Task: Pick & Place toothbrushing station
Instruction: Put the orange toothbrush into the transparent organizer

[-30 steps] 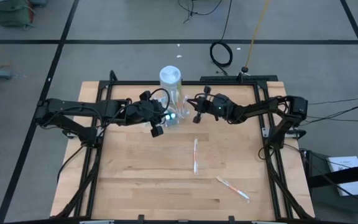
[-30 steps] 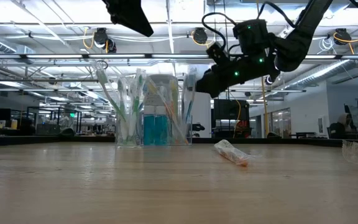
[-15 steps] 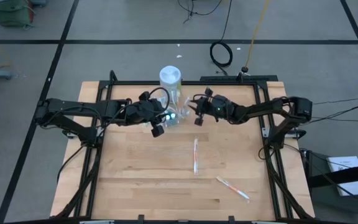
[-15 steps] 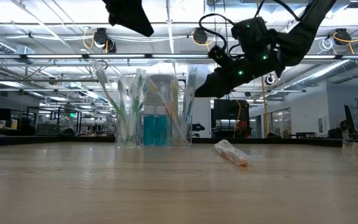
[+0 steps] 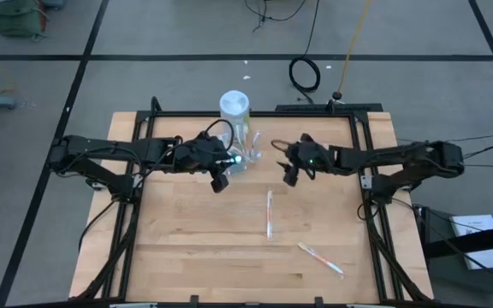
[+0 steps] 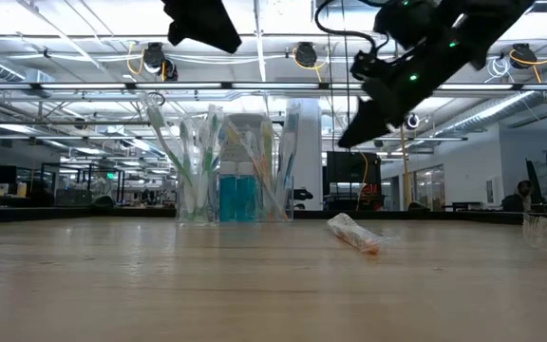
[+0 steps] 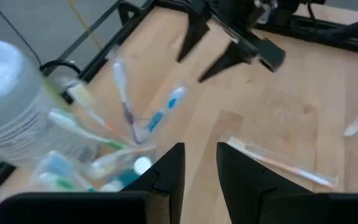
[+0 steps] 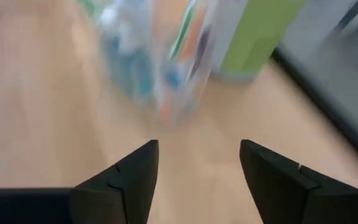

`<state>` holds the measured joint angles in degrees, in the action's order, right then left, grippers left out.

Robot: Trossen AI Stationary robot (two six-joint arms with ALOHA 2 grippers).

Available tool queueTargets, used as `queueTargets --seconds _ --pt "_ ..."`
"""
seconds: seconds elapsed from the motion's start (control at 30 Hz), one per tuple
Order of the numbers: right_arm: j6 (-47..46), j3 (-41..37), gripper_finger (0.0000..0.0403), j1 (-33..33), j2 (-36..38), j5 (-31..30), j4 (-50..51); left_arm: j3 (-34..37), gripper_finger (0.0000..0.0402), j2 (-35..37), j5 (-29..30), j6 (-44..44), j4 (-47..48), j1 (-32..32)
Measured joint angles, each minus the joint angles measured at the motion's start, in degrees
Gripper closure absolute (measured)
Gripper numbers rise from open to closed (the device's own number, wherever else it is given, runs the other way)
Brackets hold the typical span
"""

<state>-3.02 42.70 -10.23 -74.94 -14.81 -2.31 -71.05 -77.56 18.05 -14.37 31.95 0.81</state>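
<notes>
A: Where do we stand with the toothbrushing station [image 5: 240,159]?

B: It sits upright near the desk's [image 5: 187,257] far edge, just in front of the white canister [image 5: 234,106], brushes fanning out of its top.

A: And our arms?

B: Our left gripper [image 5: 219,174] hangs right over it, jaws parted a little, holding nothing. Our right gripper [image 5: 286,175] hovers clear of it toward the right edge, jaws spread wide and empty.

A: So the left is nearer?

B: We judge so; the station lies just beyond its jaws. Two wrapped toothbrushes [image 5: 269,213] lie nearer the front edge.
</notes>
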Motion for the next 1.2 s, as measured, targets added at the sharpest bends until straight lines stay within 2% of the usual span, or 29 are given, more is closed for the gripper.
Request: queueTargets --seconds 0.1,0.23,0.3,0.47,0.57,0.7,0.87,1.03,1.2 --pt "-4.4 0.0 0.0182 3.0 2.6 0.1 8.7 0.0 0.0303 -1.4 -2.3 0.1 -2.8 -0.1" --pt "-11.7 -0.1 0.0181 7.3 4.1 0.1 18.2 0.0 0.0284 -4.9 -12.9 0.1 -6.1 -0.5" --pt "-15.8 -0.1 0.0181 9.6 4.3 1.3 21.6 0.0 0.0264 -7.5 -15.9 0.1 -7.8 -0.4" --pt "-21.6 -1.9 0.0181 14.8 4.4 5.5 23.6 0.0 0.021 -14.8 -18.0 -5.7 -14.1 -0.1" --pt "-23.6 -4.0 0.0181 17.4 4.3 5.9 23.0 0.0 0.0191 -20.0 -19.5 -9.3 -18.6 1.8" --pt "-28.4 -7.8 0.0181 18.8 4.3 5.9 21.5 -1.4 0.019 -26.9 -18.9 -16.2 -20.5 4.6" --pt "-32.3 -11.8 0.0181 20.1 4.3 6.1 20.4 -6.3 0.0212 -35.5 -12.7 -20.9 -20.2 6.0" --pt "-32.4 -14.0 0.0181 20.6 4.3 6.0 19.1 -11.0 0.0227 -42.5 -7.7 -26.5 -19.5 5.0" --pt "-32.2 -14.3 0.0181 20.5 4.3 6.1 18.5 -12.7 0.0229 -46.6 -5.7 -29.7 -17.6 3.1"
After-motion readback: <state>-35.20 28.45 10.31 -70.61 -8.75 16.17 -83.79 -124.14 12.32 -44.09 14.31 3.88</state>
